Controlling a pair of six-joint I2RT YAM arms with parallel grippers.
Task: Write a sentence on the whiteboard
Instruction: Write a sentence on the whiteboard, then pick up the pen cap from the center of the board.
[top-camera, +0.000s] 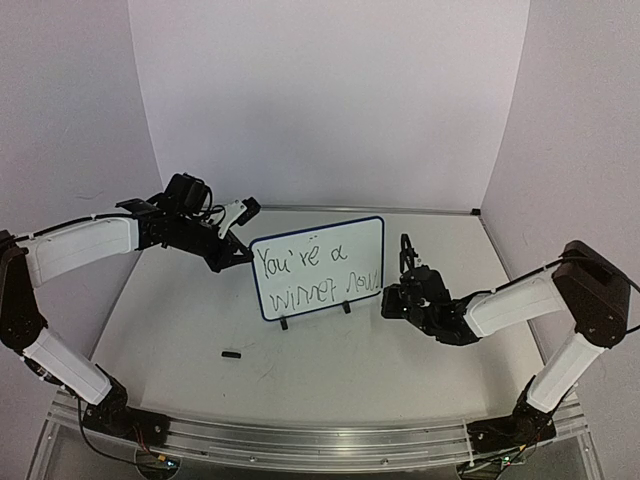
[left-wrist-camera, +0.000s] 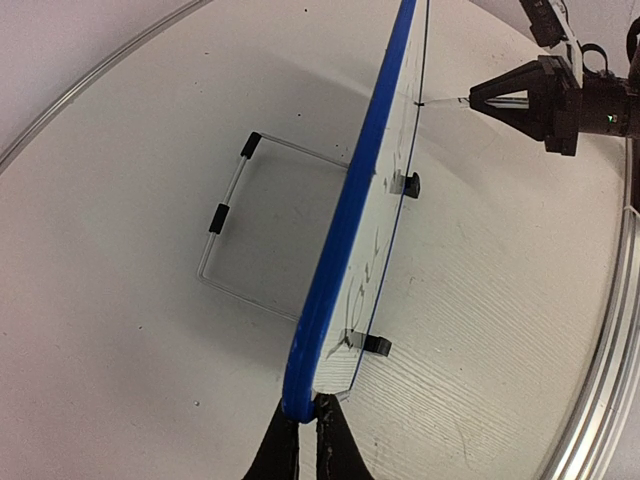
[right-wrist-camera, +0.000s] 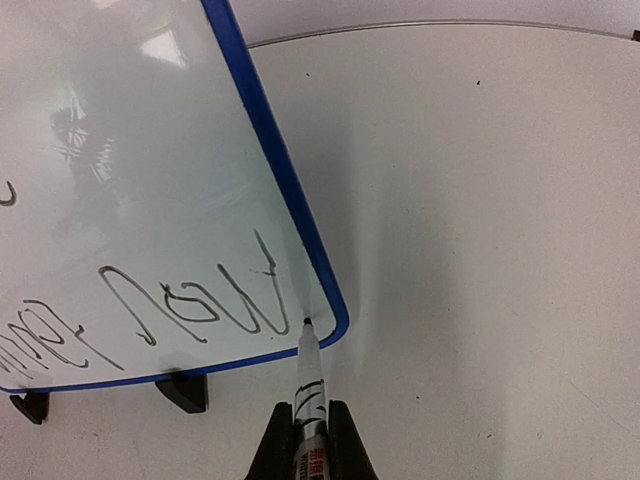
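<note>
The whiteboard (top-camera: 317, 267) is showing a glossy white face inside a dark blue frame. The sentence (top-camera: 316, 272) is running across that face in thin black strokes. The feet (top-camera: 346, 307) under the whiteboard are showing black. The marker pen (right-wrist-camera: 308, 395) at the whiteboard's lower corner is showing a white barrel with black bands, a black tip and reddish print. The table (top-camera: 330, 370) around the whiteboard is appearing off-white, with a small black piece (top-camera: 231, 354) in front of the whiteboard

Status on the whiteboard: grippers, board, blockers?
Left gripper shut on whiteboard edge. Right gripper shut on marker, tip at board's lower corner. Sentence in two rows. Small black piece lies clear of board.
</note>
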